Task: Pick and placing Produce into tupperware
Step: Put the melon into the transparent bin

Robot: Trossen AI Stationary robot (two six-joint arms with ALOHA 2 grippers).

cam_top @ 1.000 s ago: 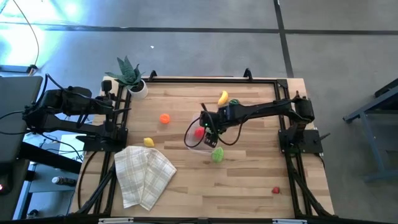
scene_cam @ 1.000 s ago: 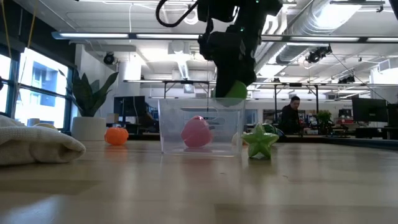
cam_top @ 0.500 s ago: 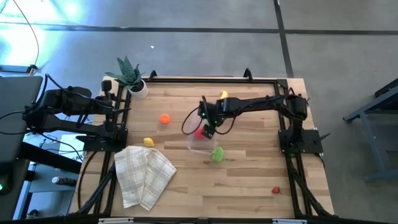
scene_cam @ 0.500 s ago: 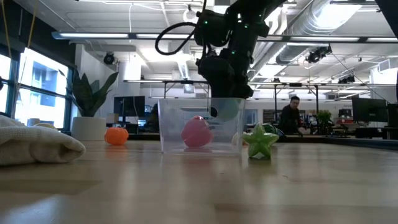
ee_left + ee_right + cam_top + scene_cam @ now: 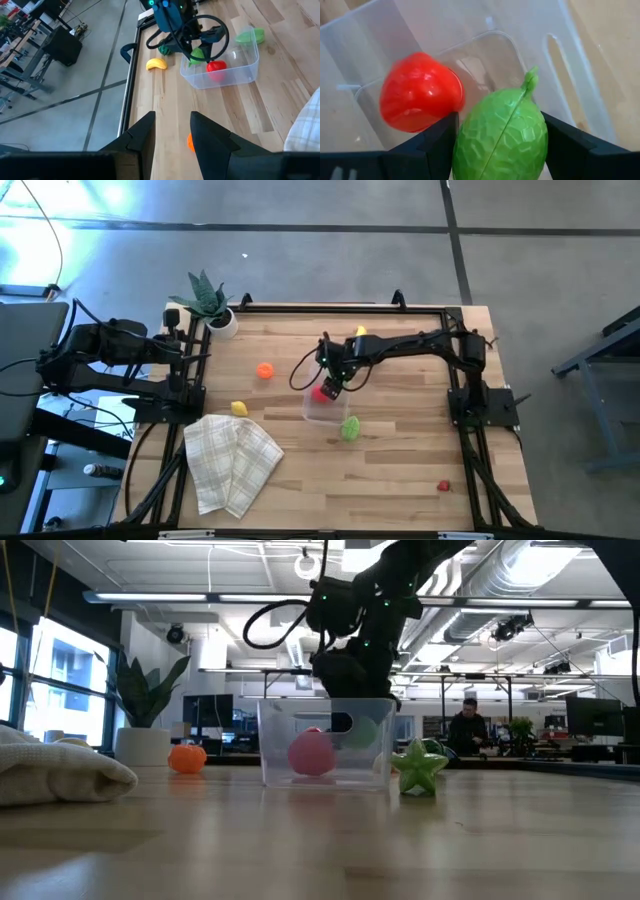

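Note:
The clear tupperware [image 5: 322, 410] stands mid-table with a red fruit [image 5: 420, 92] inside on its floor. My right gripper [image 5: 333, 386] reaches down into the tub, shut on a bumpy light green fruit [image 5: 500, 130], which shows through the tub wall in the low view [image 5: 363, 730]. A green star-shaped piece [image 5: 349, 428] lies on the table beside the tub. An orange piece [image 5: 264, 370] and a yellow piece [image 5: 239, 408] lie to the tub's left. A yellow fruit [image 5: 357, 333] shows behind the right arm. My left gripper [image 5: 172, 142] waits open off the table's left edge. My right gripper pinches the light green fruit by its two opposite sides [image 5: 462, 145], one dark finger [image 5: 432, 150] on each side. The fingers come steeply from above, slanting from the table's right. The fruit hangs inside the tub, clear of its floor, close beside the red fruit.
A checked folded cloth [image 5: 232, 460] lies near the front left. A potted plant [image 5: 208, 302] stands at the far left corner. A small red piece [image 5: 443, 486] lies near the front right. A dark green piece [image 5: 165, 49] sits behind the right arm. A person [image 5: 468, 730] is in the room behind.
My right gripper has gone down and a little toward the table's far left, carrying the green fruit from above the tub's rim down into the tub. It stays shut on the fruit.

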